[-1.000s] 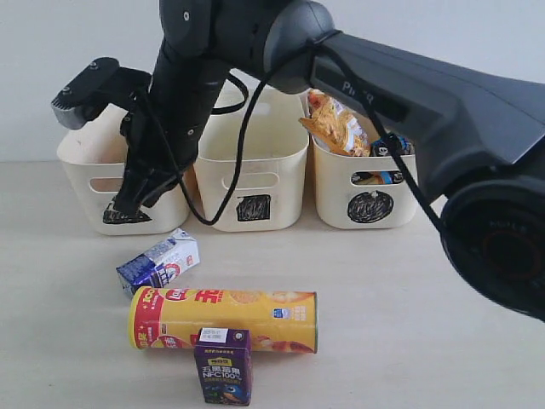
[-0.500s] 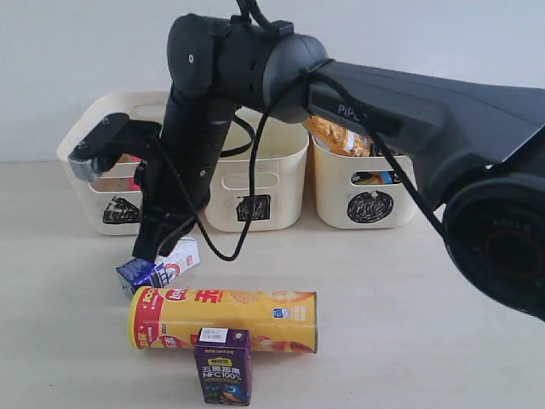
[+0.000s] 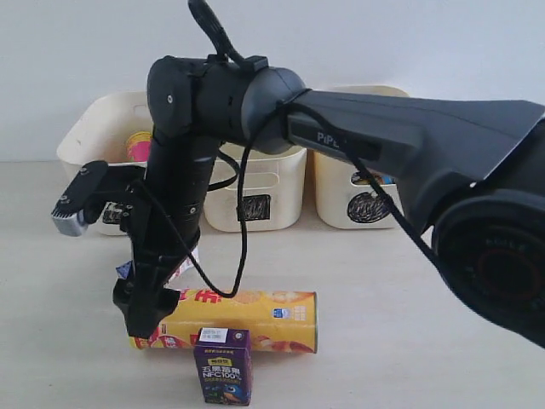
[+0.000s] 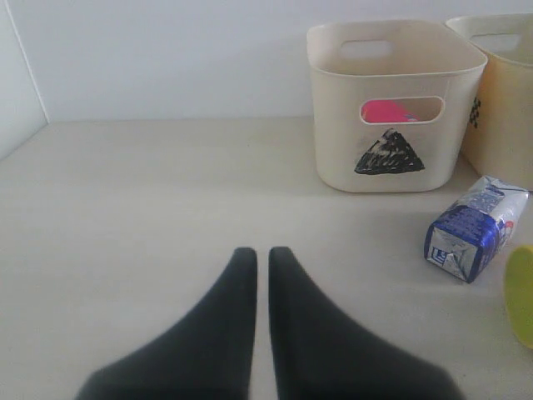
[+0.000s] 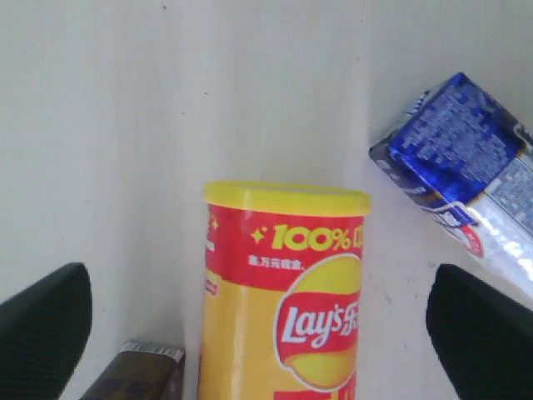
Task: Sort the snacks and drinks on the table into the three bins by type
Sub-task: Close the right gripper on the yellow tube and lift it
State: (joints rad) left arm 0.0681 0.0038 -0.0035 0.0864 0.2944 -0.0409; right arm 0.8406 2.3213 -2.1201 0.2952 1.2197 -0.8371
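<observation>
The pale table (image 3: 383, 298) carries three cream bins along its far edge: the triangle bin (image 3: 85, 136) with a pink tube (image 3: 138, 145) already inside, the square bin (image 3: 272, 183), and the circle bin (image 3: 366, 183). Nearer the camera, a yellow chip tube (image 3: 247, 319) lies on its side, lid end toward the left. It is probably light, a stiff cardboard cylinder with a smooth printed skin, so it could roll or slide out of a loose pinch, and a hard squeeze might dent the wall. The safest hold looks like one across its round body near the lid, where the rim stiffens it. A purple juice carton (image 3: 222, 366) stands just in front of the tube, near enough that a finger could knock it. A blue-and-white milk carton (image 4: 476, 242) lies just beyond the lid end, tipped on its side. The right arm (image 3: 383, 145) reaches across the middle and bends steeply down. It hangs the right gripper (image 5: 260, 327) over the tube's lid end, its dark fingers (image 5: 42, 321) spread wide on either side and clear of the cardboard. The left gripper (image 4: 256, 258) is held high over bare table, well apart from the tube, with its fingers pressed nearly together and holding nothing.
</observation>
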